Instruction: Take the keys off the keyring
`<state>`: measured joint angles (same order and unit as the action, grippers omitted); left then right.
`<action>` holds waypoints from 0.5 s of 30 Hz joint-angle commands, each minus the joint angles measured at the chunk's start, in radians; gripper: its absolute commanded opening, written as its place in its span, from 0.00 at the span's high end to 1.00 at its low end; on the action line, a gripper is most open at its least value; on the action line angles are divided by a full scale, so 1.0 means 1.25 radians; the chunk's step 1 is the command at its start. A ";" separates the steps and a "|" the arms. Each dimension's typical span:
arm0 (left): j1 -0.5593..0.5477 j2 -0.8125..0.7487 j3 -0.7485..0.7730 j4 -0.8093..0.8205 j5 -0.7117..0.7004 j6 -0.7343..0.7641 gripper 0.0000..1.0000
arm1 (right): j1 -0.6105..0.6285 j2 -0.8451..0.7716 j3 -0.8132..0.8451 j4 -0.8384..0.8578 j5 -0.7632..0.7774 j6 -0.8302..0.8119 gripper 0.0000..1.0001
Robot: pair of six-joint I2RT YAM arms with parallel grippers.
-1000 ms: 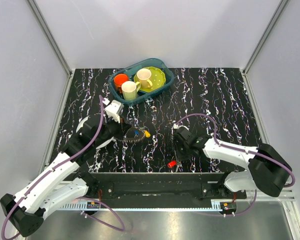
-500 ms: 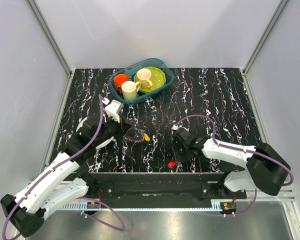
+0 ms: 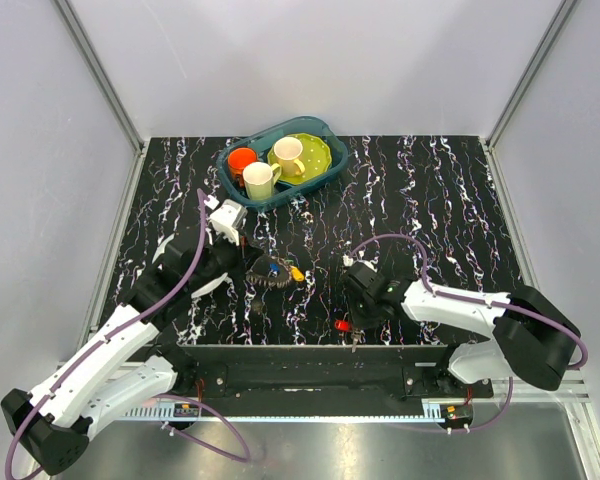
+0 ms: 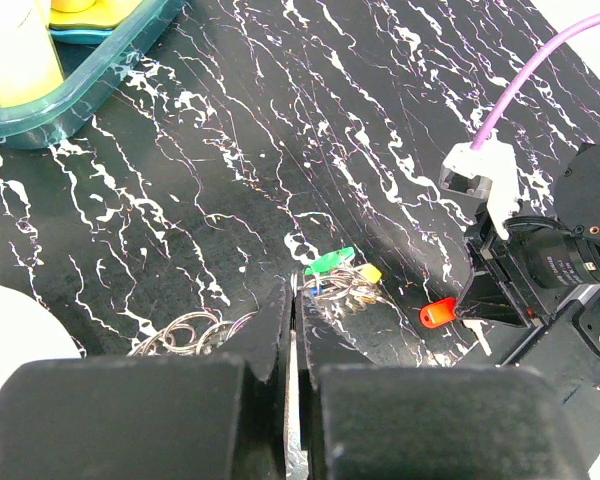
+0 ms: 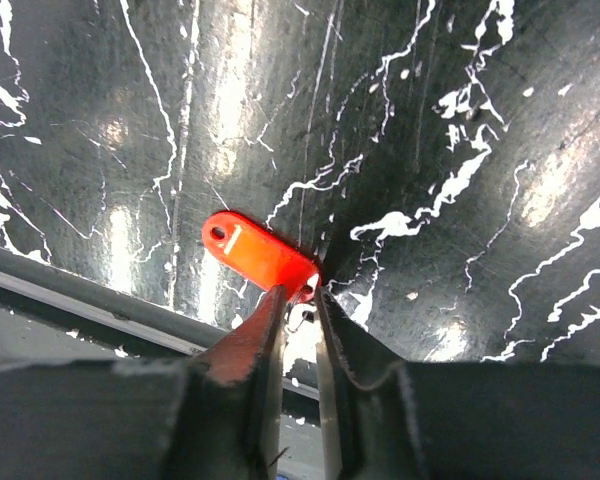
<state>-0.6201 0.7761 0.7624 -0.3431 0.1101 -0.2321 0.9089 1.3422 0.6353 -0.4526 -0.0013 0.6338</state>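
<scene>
The keyring (image 3: 272,270) lies left of the table's middle as a bunch of grey metal rings and keys with yellow, blue and green heads. My left gripper (image 3: 252,268) is shut on a thin metal edge of it; in the left wrist view the gripper (image 4: 293,290) pinches that edge, with the green head (image 4: 329,262) and yellow head (image 4: 369,273) just past the tips. My right gripper (image 3: 352,318) is at the table's front edge, closed on the metal end of a red-headed key (image 5: 260,255), apart from the bunch. The key also shows in the top view (image 3: 343,326).
A teal tub (image 3: 325,165) at the back holds an orange cup (image 3: 242,158), two cream mugs (image 3: 261,180) and a green plate (image 3: 315,150). A white plate (image 4: 10,330) lies under my left arm. The table's front rail (image 5: 80,290) is right beside the red key.
The right gripper has shifted slightly toward the front edge, staying at the red key. The key bunch tilted and settled back in the left gripper's hold.
</scene>
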 commanded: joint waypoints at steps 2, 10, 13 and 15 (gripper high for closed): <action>0.006 -0.018 0.011 0.077 0.020 0.008 1.00 | 0.013 -0.015 0.008 -0.023 0.048 0.018 0.89; 0.006 0.012 0.023 0.085 0.037 0.002 1.00 | 0.007 -0.089 0.060 -0.078 0.203 0.053 1.00; 0.006 0.073 0.048 0.095 0.042 -0.013 1.00 | -0.082 -0.083 0.106 -0.104 0.267 0.009 1.00; 0.006 0.105 0.076 0.095 0.027 -0.023 1.00 | -0.138 -0.080 0.132 -0.093 0.270 -0.055 1.00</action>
<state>-0.6170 0.8452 0.7712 -0.3229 0.1326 -0.2367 0.8608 1.2568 0.7036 -0.5659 0.2066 0.6628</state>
